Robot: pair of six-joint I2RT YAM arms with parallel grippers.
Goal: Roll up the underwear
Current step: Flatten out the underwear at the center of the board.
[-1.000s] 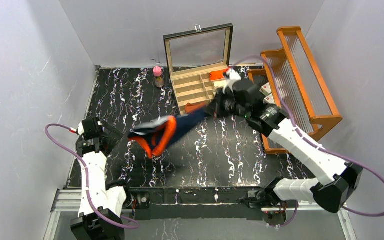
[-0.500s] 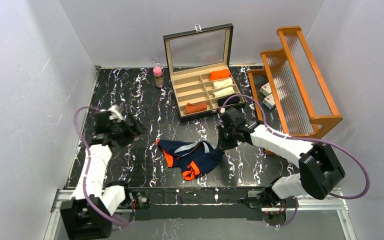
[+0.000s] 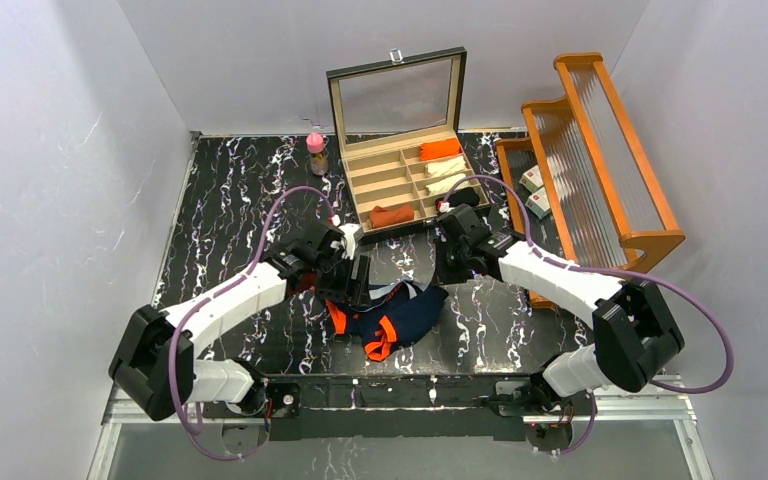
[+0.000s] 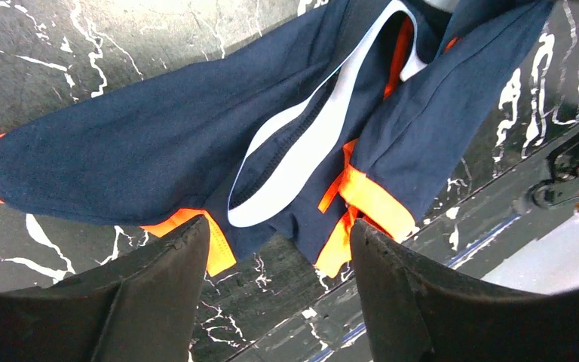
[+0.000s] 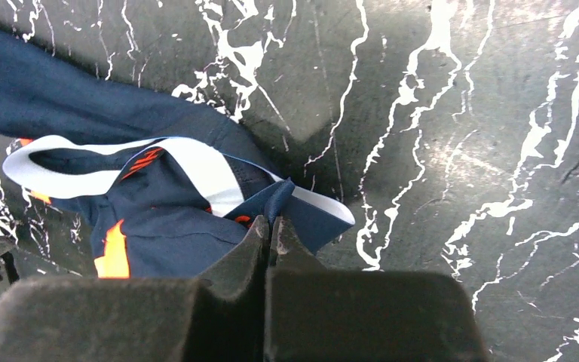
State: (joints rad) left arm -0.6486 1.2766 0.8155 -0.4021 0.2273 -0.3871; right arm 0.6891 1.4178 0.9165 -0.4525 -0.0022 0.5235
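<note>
Lying crumpled: navy underwear [image 3: 400, 315]; left pincer [image 4: 279, 234] agape above; right pincer [image 5: 271, 226] closed

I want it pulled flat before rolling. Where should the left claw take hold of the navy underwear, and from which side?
Probably the white waistband of the navy underwear, at its looped end just ahead of the open left claw, coming down from the left. The band is a firm edge on crumpled cloth, and the shut right claw seems to pinch the opposite end.
</note>
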